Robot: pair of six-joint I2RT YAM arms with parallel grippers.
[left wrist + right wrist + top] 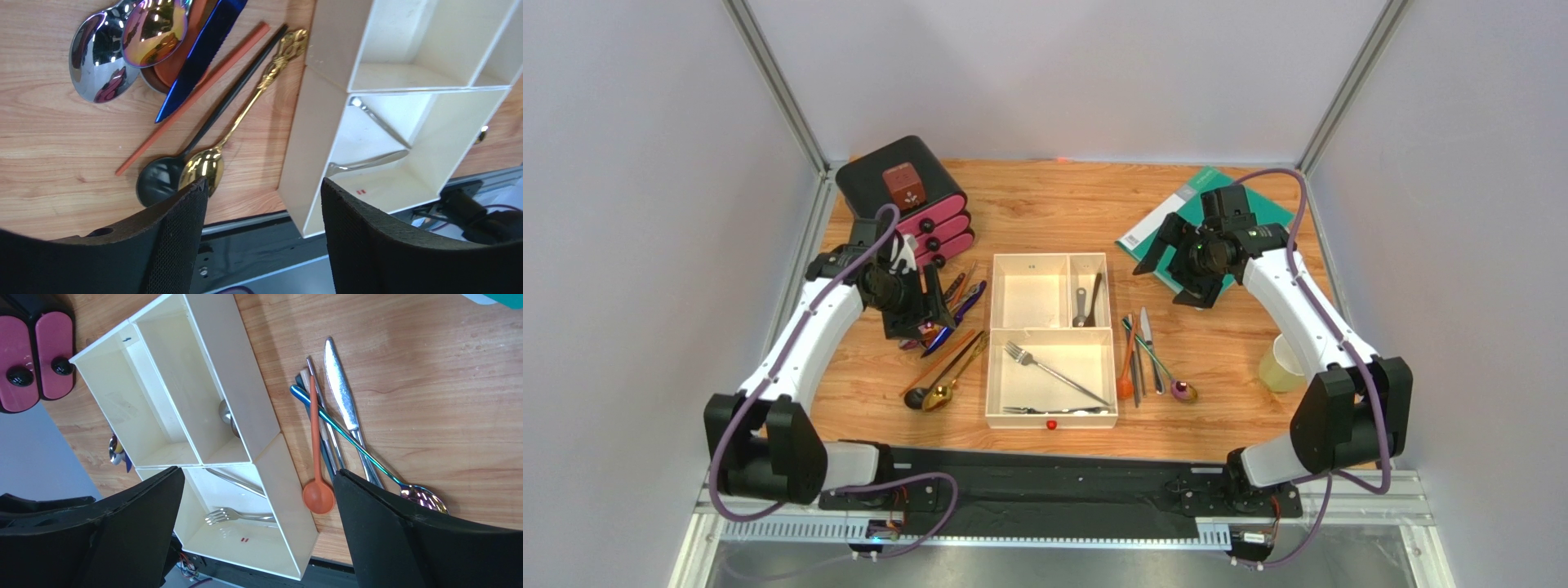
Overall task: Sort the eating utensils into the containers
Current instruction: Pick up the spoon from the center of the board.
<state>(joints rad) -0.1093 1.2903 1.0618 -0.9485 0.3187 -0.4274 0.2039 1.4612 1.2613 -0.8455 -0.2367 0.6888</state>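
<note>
**Cutlery sort, part filled: cream-white rectangular three-compartment tray (pixel 1032 294) mid-table, both grippers empty.**

Tray: silver forks (pixel 1051 374) lie in the large near compartment and two spoons in the small right one; the small left one looks bare. Left gripper (pixel 264 190), fingers wide apart, hangs over the left heap just beside the tray wall. Right gripper (pixel 258 474), spread wider, hangs off to the tray's far right. Left heap: gold spoon (pixel 205 168), black spoon (pixel 156 180) and blue knife (pixel 202 55), crossed. Right bundle: silver knife (pixel 340 386) and orange spoon (pixel 318 496), touching. Risk: the pieces overlap, so a pinch may lift two; slim handles may slip; closing near the wall may shove the tray.
</note>
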